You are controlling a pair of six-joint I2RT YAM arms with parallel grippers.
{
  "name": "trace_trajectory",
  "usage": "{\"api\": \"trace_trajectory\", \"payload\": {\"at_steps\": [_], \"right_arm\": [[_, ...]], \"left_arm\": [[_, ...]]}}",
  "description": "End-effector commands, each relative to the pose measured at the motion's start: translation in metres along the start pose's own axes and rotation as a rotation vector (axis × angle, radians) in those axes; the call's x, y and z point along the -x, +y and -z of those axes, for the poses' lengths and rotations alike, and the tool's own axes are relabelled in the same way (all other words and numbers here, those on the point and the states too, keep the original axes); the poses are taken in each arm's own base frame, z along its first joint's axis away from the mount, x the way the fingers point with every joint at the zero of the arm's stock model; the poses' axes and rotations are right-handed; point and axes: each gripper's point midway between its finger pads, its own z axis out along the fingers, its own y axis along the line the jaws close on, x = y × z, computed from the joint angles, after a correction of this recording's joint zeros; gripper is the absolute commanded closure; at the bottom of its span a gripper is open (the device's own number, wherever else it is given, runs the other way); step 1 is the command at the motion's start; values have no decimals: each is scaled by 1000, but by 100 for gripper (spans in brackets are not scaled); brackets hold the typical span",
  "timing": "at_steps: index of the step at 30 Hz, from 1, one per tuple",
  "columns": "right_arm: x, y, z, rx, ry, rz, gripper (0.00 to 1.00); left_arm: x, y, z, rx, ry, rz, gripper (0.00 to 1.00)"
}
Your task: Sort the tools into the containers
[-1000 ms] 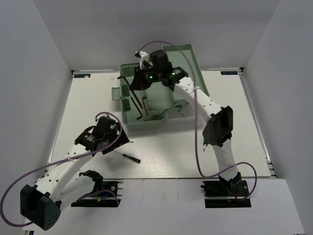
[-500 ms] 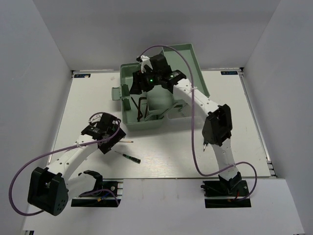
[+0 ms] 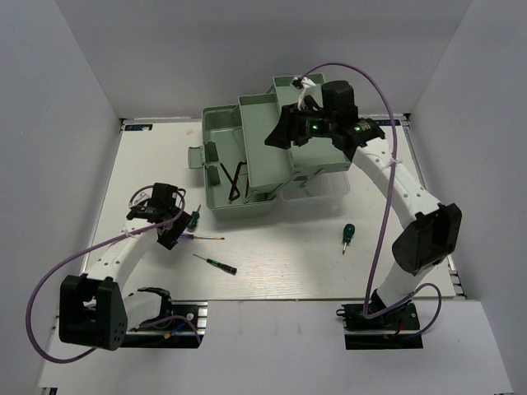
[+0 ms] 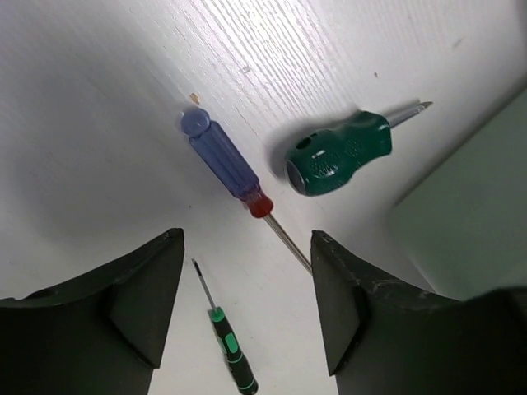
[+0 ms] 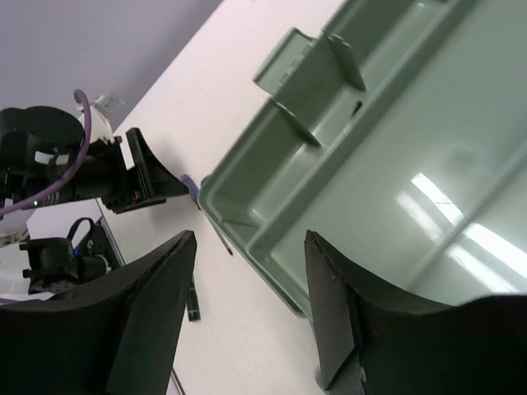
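Observation:
The pale green toolbox point(image 3: 222, 202) stands open at the table's middle back, with reddish-brown and dark hex keys point(image 3: 235, 177) lying in its left compartment. My left gripper point(image 3: 171, 229) hovers open over a blue-purple screwdriver point(image 4: 221, 159), beside a stubby green screwdriver point(image 4: 339, 152) point(image 3: 193, 220). A slim dark screwdriver with green bands point(image 4: 230, 355) point(image 3: 218, 264) lies nearer me. Between the left gripper's point(image 4: 247, 304) fingers I see the slim screwdriver and part of the blue-purple one's shaft on the table. Another green screwdriver point(image 3: 347, 234) lies at the right. My right gripper point(image 3: 278, 136) point(image 5: 251, 304) hangs open and empty over the toolbox tray point(image 5: 395, 164).
The toolbox's raised tier point(image 3: 268, 140) and lid point(image 3: 329, 156) stand under the right arm. A latch tab point(image 3: 198, 155) sticks out of the box's left side. White walls close in the table on three sides.
The right gripper opened and swung right and up from the box's left compartment, uncovering the green screwdriver at the right. The left arm moved left over the blue screwdriver and its jaws narrowed somewhat.

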Motion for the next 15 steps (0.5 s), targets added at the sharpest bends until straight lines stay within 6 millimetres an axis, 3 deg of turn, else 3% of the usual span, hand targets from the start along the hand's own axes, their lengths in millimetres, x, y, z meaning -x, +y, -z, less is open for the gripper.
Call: {"api": "trace_trajectory", "payload": {"at_steps": [1,2,5,10,15], "right_arm": [[7,1,22,10,-42,5,39],[-1,-13,24,-17,-32,-22,39],[-6,-22,35,-33,-37,-61,40],[-7,-24,51,-32,-50,-76,40],[-11,-33,61,-50,-52,-99,40]], "left_arm": [[6,-3,-5,-8,4,5,27],[4,-1,-8,6,12,-12,27],[9,1,-17,23,10,-3,27],[7,10,-36,85,44,-8,34],[15,6,-50,117,46,-24,41]]}}
